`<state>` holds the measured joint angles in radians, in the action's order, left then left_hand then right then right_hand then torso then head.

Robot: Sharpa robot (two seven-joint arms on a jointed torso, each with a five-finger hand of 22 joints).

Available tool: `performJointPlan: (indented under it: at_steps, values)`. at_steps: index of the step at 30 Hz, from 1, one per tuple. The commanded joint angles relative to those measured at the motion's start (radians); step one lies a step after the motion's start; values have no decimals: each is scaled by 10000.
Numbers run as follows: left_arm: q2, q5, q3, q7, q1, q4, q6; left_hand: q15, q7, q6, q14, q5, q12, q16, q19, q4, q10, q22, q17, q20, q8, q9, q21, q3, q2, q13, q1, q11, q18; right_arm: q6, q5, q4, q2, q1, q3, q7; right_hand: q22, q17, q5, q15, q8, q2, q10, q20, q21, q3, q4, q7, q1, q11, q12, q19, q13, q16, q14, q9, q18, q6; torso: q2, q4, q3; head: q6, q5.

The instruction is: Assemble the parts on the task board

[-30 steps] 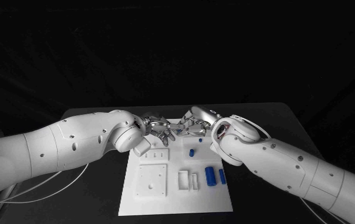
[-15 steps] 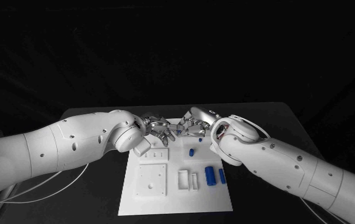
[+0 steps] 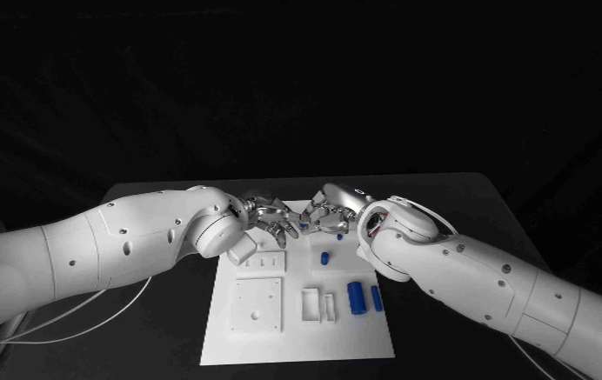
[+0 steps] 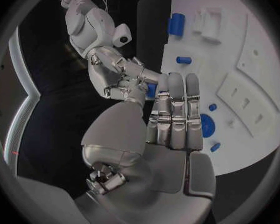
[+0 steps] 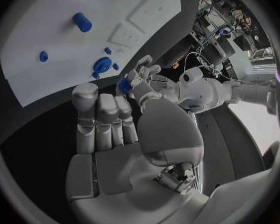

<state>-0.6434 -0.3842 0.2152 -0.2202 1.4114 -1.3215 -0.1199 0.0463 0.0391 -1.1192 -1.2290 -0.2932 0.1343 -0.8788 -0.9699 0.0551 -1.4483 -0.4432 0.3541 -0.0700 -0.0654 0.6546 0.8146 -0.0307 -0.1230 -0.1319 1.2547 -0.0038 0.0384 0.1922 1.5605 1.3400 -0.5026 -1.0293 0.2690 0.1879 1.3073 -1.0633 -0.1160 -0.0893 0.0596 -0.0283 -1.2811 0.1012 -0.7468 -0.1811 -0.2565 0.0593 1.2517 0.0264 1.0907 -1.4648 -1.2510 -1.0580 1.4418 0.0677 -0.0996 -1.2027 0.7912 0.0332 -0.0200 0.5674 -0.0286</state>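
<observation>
**A:** What had moved since a second earlier?

**B:** Very little. The left hand (image 3: 267, 215) and right hand (image 3: 330, 213) stayed fingertip to fingertip over the far end of the task board (image 3: 251, 350); the right one had edged slightly toward the left.

**A:** And their state, left first?

**B:** The left hand's fingers lay straight and side by side, closing on nothing I could see. The right hand pinched a small blue part at its fingertips.

**A:** How should the step be done well?

**B:** I judged it a handover or regrasp: let the left hand close fully before the right lets go, low over the board.

**A:** The part's long axis?

**B:** Too small and covered to tell. The blue cylinders (image 3: 355, 297) lying near the board's right edge ran lengthwise, toward the robot.
</observation>
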Motion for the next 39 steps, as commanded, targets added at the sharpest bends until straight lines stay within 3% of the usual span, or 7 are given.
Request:
performJointPlan:
  at_steps: [1, 13, 20, 27, 30, 34, 39]
  values:
    - [20, -48, -1, 116, 1, 6, 57, 21, 10, 107, 42, -69, -74, 38, 93, 194, -95, -38, 9, 14, -11, 130, 47, -91, -52, 58, 48, -22, -165, -177, 84, 20, 18, 2, -3, -18, 739, -6, -2, 11, 35, -91, -68, 54, -15, -30, 3, 23, -30, -5, 10, -576, -1, 49, 39, 22, 32, -72, 0, 0, -1, -8, 8]
    - [11, -33, -1, 101, -1, 15, 88, 32, 13, 107, 27, -124, -86, 20, 121, 575, -149, -118, 51, 1, -28, 306, 124, -317, -162, 122, 55, -30, -144, -172, 80, -24, 17, 3, -6, -15, 734, -2, 14, 7, 36, -105, -64, 57, -23, -28, 19, 18, -15, 0, 6, -577, 0, 64, 38, 24, 33, -77, 7, -1, 1, 2, -3]
    - [20, -33, 0, 90, -8, 18, 49, 164, -71, -230, -116, -227, 83, -398, 45, 821, -489, -333, 346, -119, -78, 778, 442, -574, -262, 32, 5, -165, -120, -153, 67, -63, 27, 8, -8, -30, 723, 19, 22, 8, 31, -79, -28, 57, 6, -9, 29, 25, -29, -4, -52, -572, 38, 96, 30, 21, 29, -59, 5, 2, 2, 19, -16]
    - [20, -97, 1, 44, -16, 14, -49, 335, -250, -540, -279, -1640, 727, -921, -30, 930, -604, -631, 775, -287, -221, 1923, 886, -834, 20, -348, -453, -343, -121, -48, -11, -122, 29, 12, -13, -120, 681, 149, -11, 60, 17, 66, 89, 20, 158, 154, 149, 148, -176, -84, -218, -547, 151, 254, -15, -26, 8, 404, -2, 8, -4, 56, -31]
    - [16, -148, 1, 37, -19, 14, -119, 389, -299, -637, -289, -2076, 1000, -1138, 3, 1076, -595, -774, 941, -344, -207, 2332, 1088, -1070, 139, -515, -688, -393, -123, 37, -64, -149, 25, 14, -17, -174, 653, 199, -65, 94, 22, 141, 138, -14, 254, 273, 237, 218, -220, -129, -273, -542, 193, 307, -32, -26, -15, 657, 1, 6, -9, 55, -33]
    - [6, -244, 2, 10, -21, 14, -250, 472, -380, -865, -394, -2487, 1375, -1356, -29, 1197, -622, -916, 1103, -417, -175, 2659, 1306, -1262, 279, -727, -934, -470, -113, 162, -136, -187, 0, 16, -22, -271, 598, 286, -153, 156, 27, 260, 237, -74, 439, 512, 392, 333, -255, -214, -383, -527, 281, 396, -76, -31, -64, 1025, -1, 8, -9, 56, -41]
    - [-12, -425, 5, -95, -23, 11, -408, 544, -446, -1075, -491, -2757, 1728, -1519, -20, 1367, -632, -1063, 1297, -488, -37, 3031, 1532, -1505, 394, -991, -1222, -538, -114, 414, -195, -195, -74, 37, -26, -411, 493, 491, -208, 235, 33, 381, 426, -168, 875, 951, 657, 436, -151, -297, -525, -490, 432, 565, -197, -24, -149, 1395, 0, 8, -14, 61, -58]
